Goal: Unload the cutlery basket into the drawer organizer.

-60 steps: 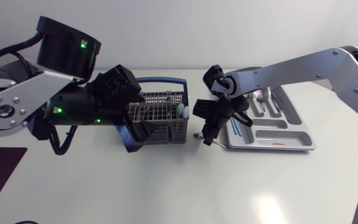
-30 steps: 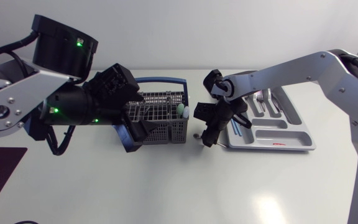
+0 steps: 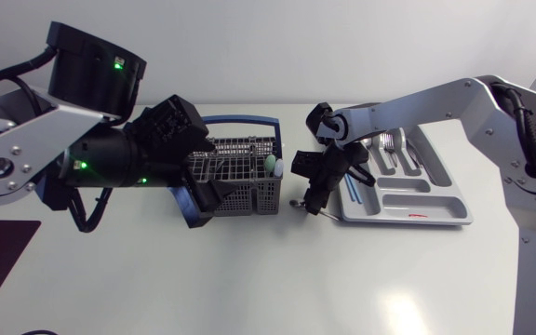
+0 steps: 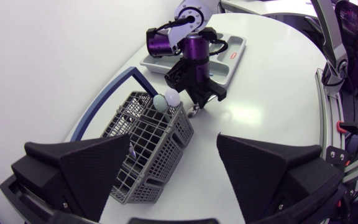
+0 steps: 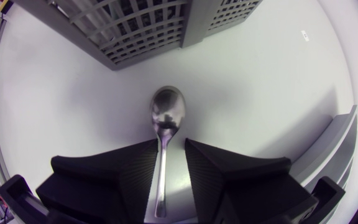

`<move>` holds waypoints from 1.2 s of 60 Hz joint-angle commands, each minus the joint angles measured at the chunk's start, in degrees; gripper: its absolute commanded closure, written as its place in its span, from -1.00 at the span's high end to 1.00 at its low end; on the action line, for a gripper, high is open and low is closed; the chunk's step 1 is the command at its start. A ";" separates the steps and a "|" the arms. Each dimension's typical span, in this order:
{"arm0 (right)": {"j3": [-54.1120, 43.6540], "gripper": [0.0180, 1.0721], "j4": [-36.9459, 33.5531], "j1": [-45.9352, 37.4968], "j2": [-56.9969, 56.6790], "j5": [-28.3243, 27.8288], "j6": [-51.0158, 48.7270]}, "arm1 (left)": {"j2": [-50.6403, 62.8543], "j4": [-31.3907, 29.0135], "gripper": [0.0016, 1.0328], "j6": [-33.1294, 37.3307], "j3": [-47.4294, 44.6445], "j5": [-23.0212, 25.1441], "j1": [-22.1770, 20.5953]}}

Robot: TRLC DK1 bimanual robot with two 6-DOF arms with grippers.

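The right gripper (image 5: 169, 146) is clamped on the handle of a shiny silver metal spoon (image 5: 166, 113), with the bowl resting on the white table (image 3: 249, 279). The spoon is at 3 o'clock from the grey wire-mesh cutlery basket (image 3: 266, 195) and at 9 o'clock from the grey plastic drawer organizer (image 3: 435, 212). The left gripper (image 4: 174, 142) — fingers wide apart — sits at the basket's 8 o'clock.

No text, number or brand can be read in any view. A small red label (image 3: 419, 217) is seen on the drawer organizer (image 3: 380, 219) — on the flat rim along its near edge — but its print is too small to be made out. A tiny dark mark (image 5: 306, 35) on the table (image 5: 260, 93) is likewise unreadable.
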 commanded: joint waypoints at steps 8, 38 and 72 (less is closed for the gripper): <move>-2.16 -0.62 0.47 1.04 2.05 -0.10 -1.74 | 0.20 0.30 0.89 1.42 -1.51 0.46 0.29; -5.15 -0.78 4.17 1.31 -0.85 0.16 -1.48 | -0.15 0.30 0.89 1.42 -2.47 0.55 0.38; -13.15 -0.78 5.04 2.98 -10.25 -0.80 -0.51 | -1.03 0.30 0.89 1.25 -3.00 0.55 0.03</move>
